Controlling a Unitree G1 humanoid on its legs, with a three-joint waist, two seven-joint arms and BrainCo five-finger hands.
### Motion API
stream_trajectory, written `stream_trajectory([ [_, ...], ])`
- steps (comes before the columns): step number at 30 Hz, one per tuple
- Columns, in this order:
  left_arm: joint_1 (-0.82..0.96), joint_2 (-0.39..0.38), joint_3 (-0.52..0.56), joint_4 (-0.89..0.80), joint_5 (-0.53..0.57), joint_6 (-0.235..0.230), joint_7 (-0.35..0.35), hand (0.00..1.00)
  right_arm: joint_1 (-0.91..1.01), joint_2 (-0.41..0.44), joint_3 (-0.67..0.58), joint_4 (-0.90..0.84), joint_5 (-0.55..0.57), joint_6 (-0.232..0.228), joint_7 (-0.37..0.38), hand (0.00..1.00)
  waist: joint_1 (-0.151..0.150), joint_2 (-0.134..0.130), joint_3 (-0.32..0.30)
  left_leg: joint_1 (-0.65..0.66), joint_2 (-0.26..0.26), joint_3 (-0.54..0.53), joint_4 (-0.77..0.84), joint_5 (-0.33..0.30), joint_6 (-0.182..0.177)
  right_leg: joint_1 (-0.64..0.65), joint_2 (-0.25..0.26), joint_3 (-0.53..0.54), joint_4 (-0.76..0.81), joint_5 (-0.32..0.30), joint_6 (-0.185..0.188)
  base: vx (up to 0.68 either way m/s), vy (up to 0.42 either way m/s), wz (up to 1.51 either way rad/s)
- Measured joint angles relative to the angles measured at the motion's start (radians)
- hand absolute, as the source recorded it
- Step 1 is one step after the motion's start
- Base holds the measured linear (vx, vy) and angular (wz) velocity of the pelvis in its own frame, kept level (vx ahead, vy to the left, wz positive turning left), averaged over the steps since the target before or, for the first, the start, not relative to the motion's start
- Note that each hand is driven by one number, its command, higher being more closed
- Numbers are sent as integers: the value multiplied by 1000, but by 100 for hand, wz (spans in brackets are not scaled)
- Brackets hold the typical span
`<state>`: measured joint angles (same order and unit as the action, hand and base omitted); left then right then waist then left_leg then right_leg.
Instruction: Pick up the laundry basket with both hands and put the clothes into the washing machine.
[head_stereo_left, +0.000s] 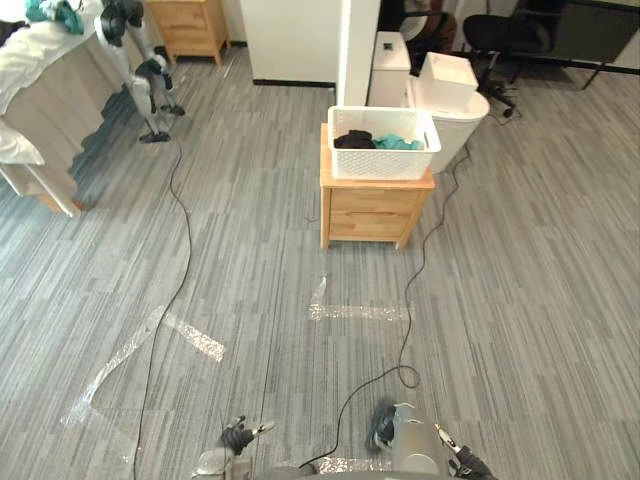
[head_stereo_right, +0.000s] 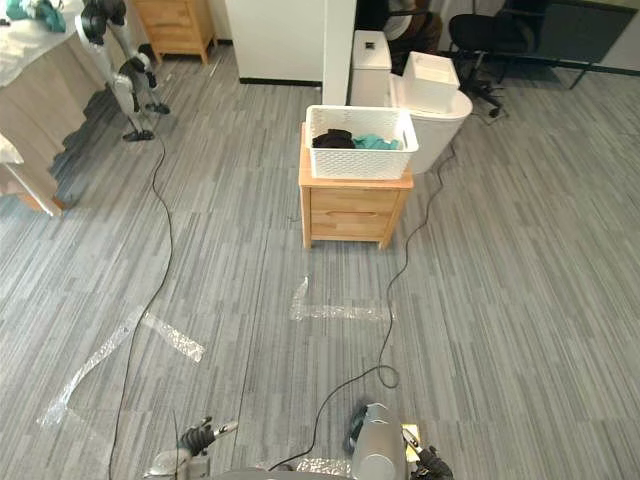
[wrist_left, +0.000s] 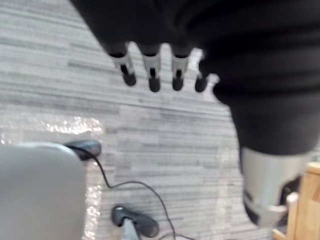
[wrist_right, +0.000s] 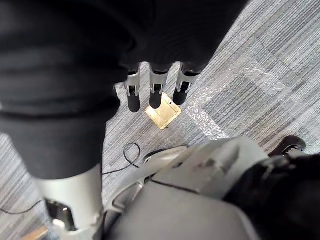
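Sitting on a cabinet (head_stereo_left: 372, 212), laundry basket (head_stereo_left: 386, 162); left hand (wrist_left: 152, 67), right hand (wrist_right: 156, 90) apparently relaxed.

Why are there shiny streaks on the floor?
Left eye view: strips of clear tape stuck to the grey floor catch the light; left wrist view: another taped patch glints; right wrist view: tape shines beside a brass floor plate.

head stereo pair facing down, sharing basket (head_stereo_left: 385, 162), wrist cams near floor (wrist_left: 165, 132)
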<state>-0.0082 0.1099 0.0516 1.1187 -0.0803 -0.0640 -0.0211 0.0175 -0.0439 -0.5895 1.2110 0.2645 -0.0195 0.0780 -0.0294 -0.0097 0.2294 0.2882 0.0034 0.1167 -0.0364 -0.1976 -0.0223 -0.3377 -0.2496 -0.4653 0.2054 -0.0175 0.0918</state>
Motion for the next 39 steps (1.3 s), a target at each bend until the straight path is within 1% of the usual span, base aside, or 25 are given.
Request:
stream_trajectory([
  [2, 0, -12, 22, 0, 2, 2, -2, 0, -3, 3, -20, 23, 0, 12, 9, 0, -13, -4, 0, 48, 37, -9, 8, -67, -28, -19, 8, 15, -34, 45, -20, 720, -270, 45],
  [3, 18, -31, 41, -4, 4, 2, -2, 0, 14, 3, -26, 20, 2, 19, 13, 0, -16, 26, -17, 56, 98, -15, 53, -126, -57, -44, 39, 35, 66, 48, -76, 687, -320, 42],
  [5, 25, -39, 70, -8, 4, 7, -5, 0, 21, -7, -63, 32, 2, 23, 15, 0, -11, 44, -22, -54, 172, -17, 380, -166, -89, -43, 90, 27, 168, 41, -135, 700, -402, 13],
  [6, 30, -56, 105, -18, -4, 10, -13, 0, 17, -15, -81, 29, 4, 23, 13, 0, -8, 66, -24, -147, 233, -15, 617, -105, -68, -2, 130, 14, 153, 15, -158, 708, -439, -32],
  [7, 35, -71, 129, -27, -21, 12, -21, 0, 19, -27, -79, 24, 20, 23, 11, 0, -5, 111, -14, -239, 309, -17, 854, 89, -25, 75, 198, 2, 121, -12, -192, 874, -459, -59],
  [8, 46, -75, 139, -32, -35, 10, -22, 0, 14, -31, -63, 18, 37, 21, 9, 0, 10, 120, -4, -300, 355, -23, 1050, 197, -45, 148, 250, 22, 95, -23, -237, 732, -320, -66],
  [9, 42, -74, 138, -32, -36, 11, -22, 0, 8, -40, -52, 22, 40, 20, 8, 0, 13, 125, -2, -334, 365, -27, 1149, 188, -38, 191, 271, 34, 76, -32, -239, 695, -284, -77],
  [11, 29, -59, 137, -55, -45, 8, -21, 0, -3, -48, 19, 19, 44, 15, -1, 0, 30, 91, 12, -440, 346, -13, 1291, 124, -43, 356, 293, 84, -12, -42, -232, 633, -256, -61],
  [13, 28, -54, 136, -99, -53, -6, -21, 0, -33, -44, 65, 18, 42, -1, -13, 0, 53, 52, 12, -550, 309, 28, 1183, 77, -55, 452, 290, 121, -100, -42, -232, 535, -194, -50],
  [15, 16, -50, 136, -122, -69, -19, -19, 0, -86, -50, 101, -2, 42, -15, -14, 0, 74, 36, 19, -633, 254, 67, 847, 63, -65, 536, 285, 148, -166, -64, -193, 556, -89, -48],
  [17, 23, -58, 135, -118, -72, -19, -17, 0, -96, -54, 124, -39, 42, -22, -12, 0, 75, 49, 10, -604, 193, 119, 385, 124, -88, 602, 289, 166, -215, -91, -149, 538, 14, -32],
  [18, 35, -74, 135, -111, -74, -19, -17, 0, -83, -64, 144, -65, 41, -25, -12, 0, 78, 83, -11, -609, 168, 123, 226, 170, -59, 640, 311, 179, -229, -114, -112, 717, 172, -35],
  [19, 40, -70, 138, -97, -75, -19, -16, 0, -68, -60, 166, -82, 39, -25, -12, 0, 93, 90, -26, -612, 147, 78, 236, 237, 26, 683, 316, 199, -218, -161, -83, 618, 166, -47],
  [20, 47, -59, 141, -92, -75, -18, -13, 0, -62, -53, 178, -85, 36, -24, -11, 0, 103, 73, -38, -611, 129, 70, 266, 277, 55, 690, 300, 220, -196, -188, -69, 671, 215, -49],
  [22, 48, -18, 137, -72, -75, -19, 1, 0, -47, -26, 225, -85, 20, -24, -9, 0, 100, -7, -76, -601, 84, 88, 338, 232, 73, 615, 205, 269, 33, -254, -3, 668, 190, -32],
  [23, 44, -9, 138, -63, -75, -19, 1, 0, -47, -24, 227, -82, 20, -24, -8, 0, 100, -17, -81, -586, 80, 103, 343, 215, 71, 573, 187, 283, 132, -251, 3, 636, 181, -21],
  [25, 39, -5, 136, -55, -75, -14, 2, 0, -43, -23, 221, -48, 20, -25, -6, 0, 90, -42, -80, -507, 43, 106, 339, 158, 80, 430, 114, 316, 523, -156, 130, 646, 164, 14],
  [26, 30, -7, 135, -49, -77, -9, 2, 0, -22, -24, 206, -47, 22, -20, -5, 0, 85, -37, -77, -435, 29, 85, 325, 130, 94, 359, 82, 318, 719, -163, 122, 552, 101, 40],
  [27, 30, -7, 135, -49, -78, -9, 2, 0, -19, -25, 205, -47, 23, -19, -4, 0, 85, -34, -75, -418, 29, 81, 318, 129, 94, 348, 77, 311, 740, -169, 115, 492, 43, 35],
  [28, 35, -9, 125, -50, -85, -10, 2, 0, -11, -27, 205, -51, 39, -19, 2, 0, 86, -22, -69, -338, 32, 78, 266, 130, 93, 326, 42, 253, 769, -209, 47, 411, -16, 14],
  [29, 40, -8, 117, -51, -86, -10, 2, 0, -10, -31, 204, -72, 64, -19, 11, 0, 84, -2, -60, -257, 39, 77, 191, 132, 89, 290, -38, 155, 696, -244, 0, 553, -97, 21],
  [30, 37, -11, 119, -55, -93, -11, 2, 0, -10, -36, 196, -123, 89, -19, 11, 0, 76, -3, -68, -232, 56, 63, 159, 130, 59, 259, -74, 117, 538, -256, 7, 416, -149, 19],
  [32, 32, -9, 154, -64, -110, -12, 2, 0, -4, -36, 155, -231, 120, -20, 7, 0, 67, -6, -76, -237, 77, 47, 141, 131, 15, 234, -83, 130, 290, -219, 30, 243, -255, 27],
  [35, 48, 12, 201, -70, -125, -14, 3, 0, 36, -29, 80, -409, 140, -38, -26, 0, 68, -66, -96, -242, 81, 31, 127, 126, -53, 233, -99, 139, 45, 62, 60, 196, -349, 18],
  [39, 112, -72, 272, -106, -146, -11, 0, 0, 96, -101, -24, -640, 121, -61, -63, 0, 59, 17, -136, -225, 190, 5, 71, 156, -123, 323, 20, 24, -54, 9, 47, 160, -325, 35],
])
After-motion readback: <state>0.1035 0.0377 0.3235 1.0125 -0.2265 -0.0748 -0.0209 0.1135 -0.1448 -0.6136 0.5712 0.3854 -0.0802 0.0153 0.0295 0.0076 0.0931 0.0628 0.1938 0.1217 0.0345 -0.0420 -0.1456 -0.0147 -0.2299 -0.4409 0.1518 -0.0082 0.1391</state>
